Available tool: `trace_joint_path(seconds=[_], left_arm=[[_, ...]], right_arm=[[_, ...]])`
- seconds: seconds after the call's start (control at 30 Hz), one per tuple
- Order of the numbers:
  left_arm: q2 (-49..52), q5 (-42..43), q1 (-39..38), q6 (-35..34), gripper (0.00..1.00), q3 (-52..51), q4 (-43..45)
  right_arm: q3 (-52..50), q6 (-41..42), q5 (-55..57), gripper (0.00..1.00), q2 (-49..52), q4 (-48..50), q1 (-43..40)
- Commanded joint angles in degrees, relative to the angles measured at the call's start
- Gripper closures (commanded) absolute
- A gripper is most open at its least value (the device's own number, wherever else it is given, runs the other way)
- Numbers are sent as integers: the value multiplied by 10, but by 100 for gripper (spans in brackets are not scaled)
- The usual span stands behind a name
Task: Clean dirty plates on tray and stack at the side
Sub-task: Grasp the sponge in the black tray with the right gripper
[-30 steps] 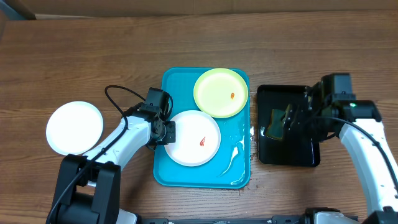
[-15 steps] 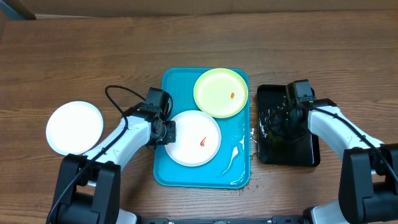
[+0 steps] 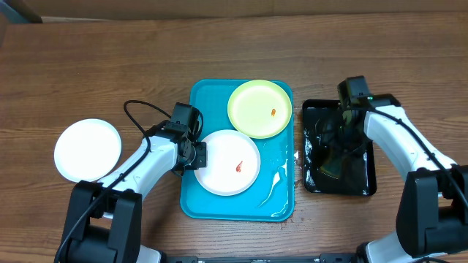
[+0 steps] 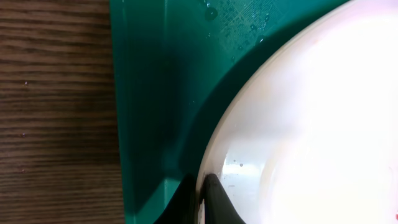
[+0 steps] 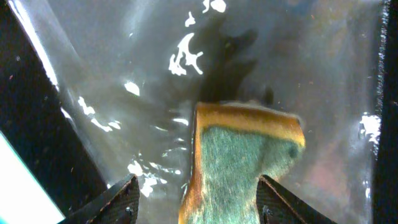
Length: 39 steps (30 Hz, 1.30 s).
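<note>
A white plate (image 3: 223,172) with a red smear lies on the turquoise tray (image 3: 201,98). A yellow-green plate (image 3: 256,106) with an orange smear lies at the tray's far right and overlaps the white plate's edge. A second white plate (image 3: 88,150) sits on the table at the left. My left gripper (image 3: 197,154) is shut on the left rim of the white plate (image 4: 311,124) on the tray (image 4: 155,93); the fingers (image 4: 202,202) pinch the rim. My right gripper (image 3: 338,146) is open over the black tray, its fingers (image 5: 202,208) on either side of the sponge (image 5: 242,155).
The smaller black tray (image 3: 365,183) stands to the right of the turquoise tray and holds water and the green-and-yellow sponge (image 3: 331,169). Water is smeared on the turquoise tray's right side (image 3: 276,183). A black cable loops by the left arm (image 3: 135,109).
My right arm has come down over the black tray, and its gripper now straddles the sponge. The left arm and the plates have not moved.
</note>
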Motion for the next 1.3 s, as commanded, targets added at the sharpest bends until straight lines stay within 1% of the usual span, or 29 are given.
trace_joint_path(seconds=[0.0,0.03,0.07,0.1,0.13,0.17,0.3,0.33,0.37,0.43,0.47,0.5,0.53,0.6,0.7,0.8,0.83,0.93,0.97,1.03,1.07,1.27], left_arm=[[26,1,-2,-3,96,-14,-3],[26,1,-2,-3,96,-14,-3],[26,1,-2,-3,96,-14,-3],[26,1,-2,-3,96,-14,-3],[26,1,-2,-3,96,-14,-4],[26,1,-2,-3,96,-14,-4],[26,1,-2,-3,96,-14,-4],[26,1,-2,-3,96,-14,-4],[26,1,-2,-3,96,-14,-4],[26,1,-2,-3,96,-14,-4],[26,1,-2,-3,96,-14,-4],[26,1,-2,-3,96,-14,-4],[26,1,-2,-3,96,-14,-4],[26,1,-2,-3,96,-14,-4],[26,1,-2,-3,96,-14,-4],[26,1,-2,-3,96,-14,-3],[26,1,-2,-3,96,-14,-3],[26,10,-2,-3,96,-14,-4],[26,15,-2,-3,96,-14,-4],[26,16,-2,-3,96,-14,-3],[26,16,-2,-3,96,-14,-3],[26,16,-2,-3,96,-14,-3]], right_arm=[[-47,33,36,39,0,25,1],[-61,43,48,41,0,37,1],[-77,46,54,46,0,51,1],[-92,46,54,60,0,63,1],[-97,45,49,81,0,67,1],[-93,39,49,96,-1,66,1],[-53,13,45,96,-3,30,1],[-22,13,43,96,-9,5,1],[-7,9,43,91,-13,-6,1],[18,9,43,63,-18,-24,1],[25,9,43,51,-18,-32,1],[25,9,43,43,-18,-34,1],[24,10,43,38,-18,-40,1],[16,14,43,33,-17,-46,1],[-9,24,43,35,-15,-31,1],[-51,31,35,65,-12,28,1],[-63,31,31,68,-11,45,1],[-97,31,17,69,-11,85,1],[-103,31,17,75,-11,92,1],[-103,31,17,96,-11,93,1],[-98,29,17,96,-11,87,1],[0,9,18,96,-19,-36,1]])
